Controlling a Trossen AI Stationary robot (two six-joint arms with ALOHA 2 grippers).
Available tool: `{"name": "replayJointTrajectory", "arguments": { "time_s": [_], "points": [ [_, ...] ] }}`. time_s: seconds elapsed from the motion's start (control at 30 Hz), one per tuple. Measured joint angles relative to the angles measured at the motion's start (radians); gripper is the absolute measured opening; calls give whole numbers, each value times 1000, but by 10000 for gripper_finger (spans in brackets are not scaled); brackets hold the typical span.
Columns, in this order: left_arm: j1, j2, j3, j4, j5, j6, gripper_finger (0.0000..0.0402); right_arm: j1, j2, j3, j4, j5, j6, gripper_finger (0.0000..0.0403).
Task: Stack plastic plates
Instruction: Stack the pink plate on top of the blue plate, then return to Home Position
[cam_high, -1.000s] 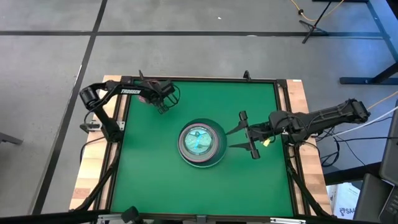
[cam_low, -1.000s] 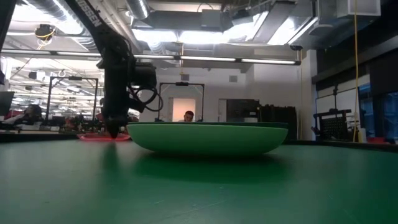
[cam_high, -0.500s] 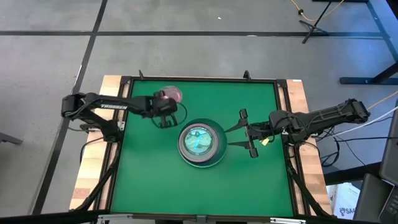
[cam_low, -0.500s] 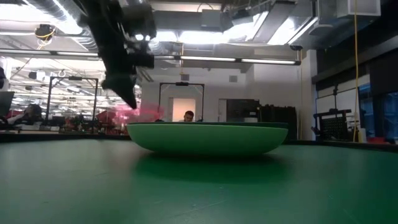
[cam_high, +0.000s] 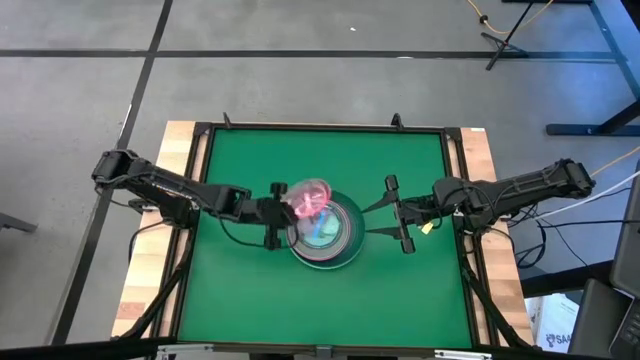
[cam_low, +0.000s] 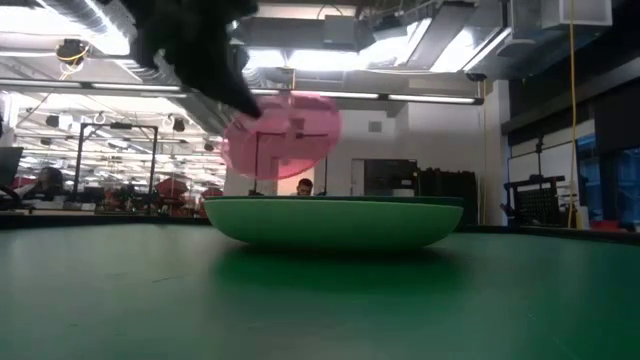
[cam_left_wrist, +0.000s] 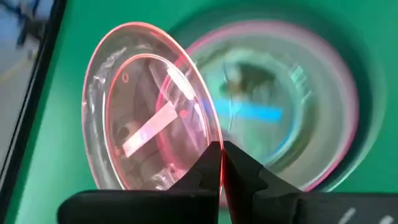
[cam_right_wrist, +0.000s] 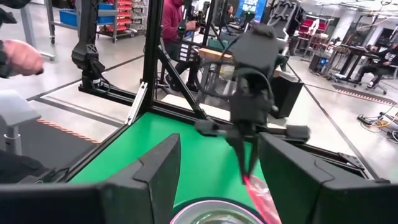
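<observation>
The left gripper (cam_high: 283, 213) has swung in from the far left part of the green tabletop (cam_high: 240, 290) and now hangs over the left edge of the stack of plates (cam_high: 325, 232) at the centre. Its fingers (cam_left_wrist: 208, 168) are pinched on the rim of one small pink plate (cam_high: 309, 198), held tilted on edge above the stack. A second ago that plate was well apart from the stack, so this looks like the carry ending and the drop about to come. One stack shows, its lowest plate dark green; the layers inside cannot be counted. The right gripper (cam_high: 393, 217) waits just beside the stack, fingers half open.
</observation>
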Motion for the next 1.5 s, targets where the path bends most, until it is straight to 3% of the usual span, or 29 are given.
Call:
{"name": "replayJointTrajectory", "arguments": {
  "time_s": [0.33,0.77,1.17,1.5],
  "points": [
    [-108,39,1,185,189,0,4,0,1,0,-9,0,-1,209],
    [-96,164,1,207,127,5,8,0,2,0,-17,0,-16,209],
    [-81,158,1,199,167,-45,104,0,2,0,-18,0,-19,209],
    [-120,49,-1,76,174,-124,114,0,4,0,-54,0,-19,209]
  ]
}}
